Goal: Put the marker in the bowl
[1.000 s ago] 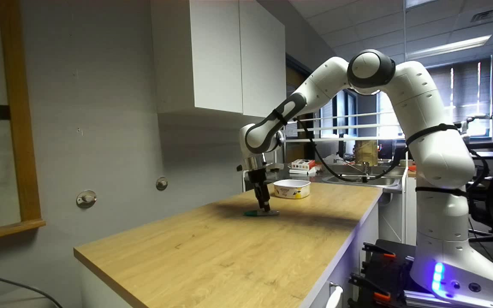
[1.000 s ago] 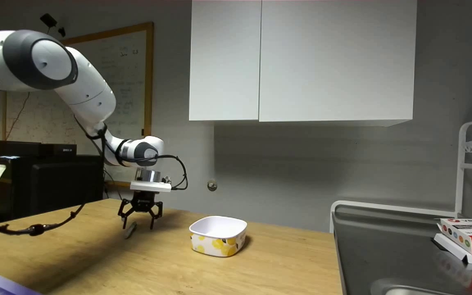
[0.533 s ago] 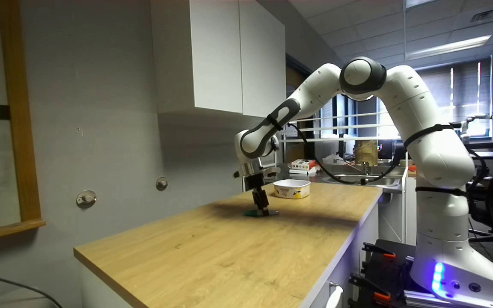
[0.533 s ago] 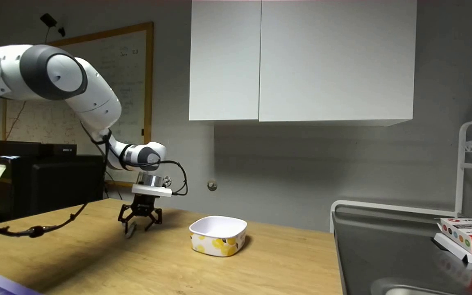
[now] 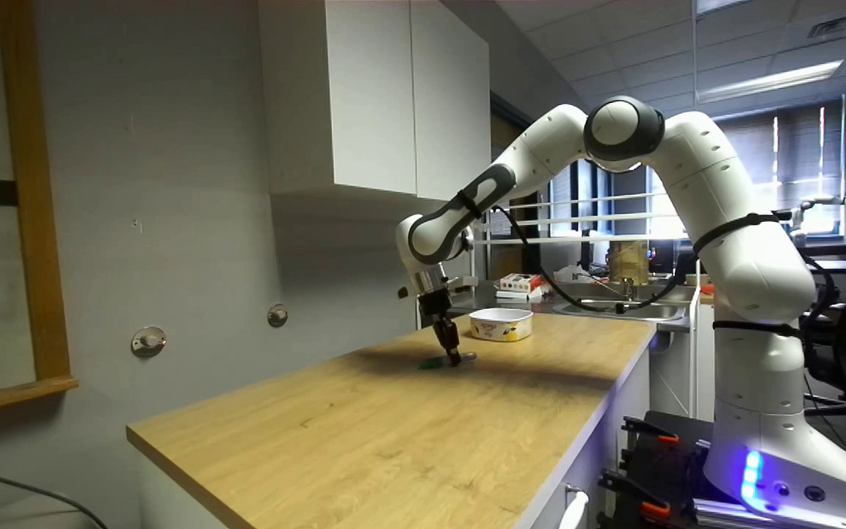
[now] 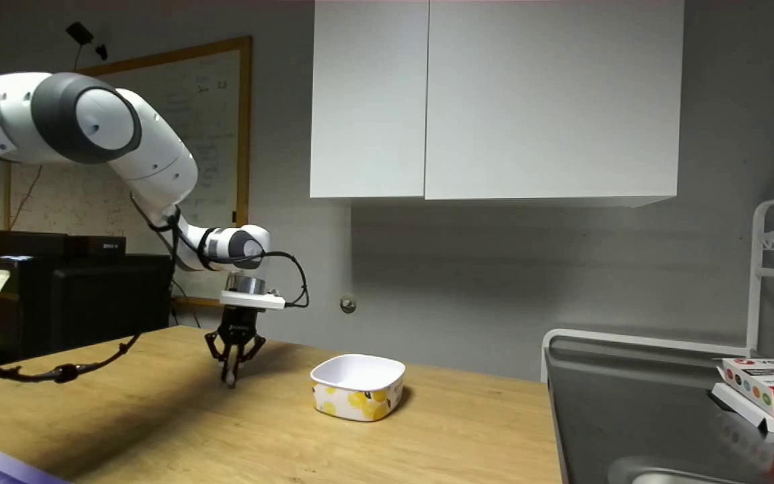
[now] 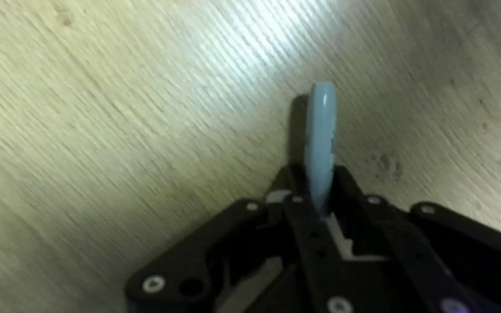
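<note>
The marker (image 7: 321, 126) shows a pale grey-blue end in the wrist view, pinched between the two dark fingers. Its green end (image 5: 431, 363) points away from the bowl side in an exterior view. My gripper (image 7: 318, 178) is shut on the marker, low over the wooden counter; whether the marker still touches the wood I cannot tell. The part between the pads is hidden. In both exterior views the bowl (image 6: 353, 401), white with a yellow fruit pattern, stands upright on the counter, a short way from the gripper (image 6: 229, 375). From above, the bowl is out of the wrist view.
The wooden counter (image 5: 364, 433) carries the bowl and runs to a wall on its far side. White cabinets (image 6: 494, 101) hang above. A dark steel sink top (image 6: 602, 403) with a red and white box (image 6: 773, 386) lies beyond the bowl. Black equipment (image 6: 111, 302) stands behind the arm.
The jaws have come together from wide open onto the marker. The gripper first dipped to the counter, then rose slightly; the marker has turned and shifted a little with it. The bowl has not moved.
</note>
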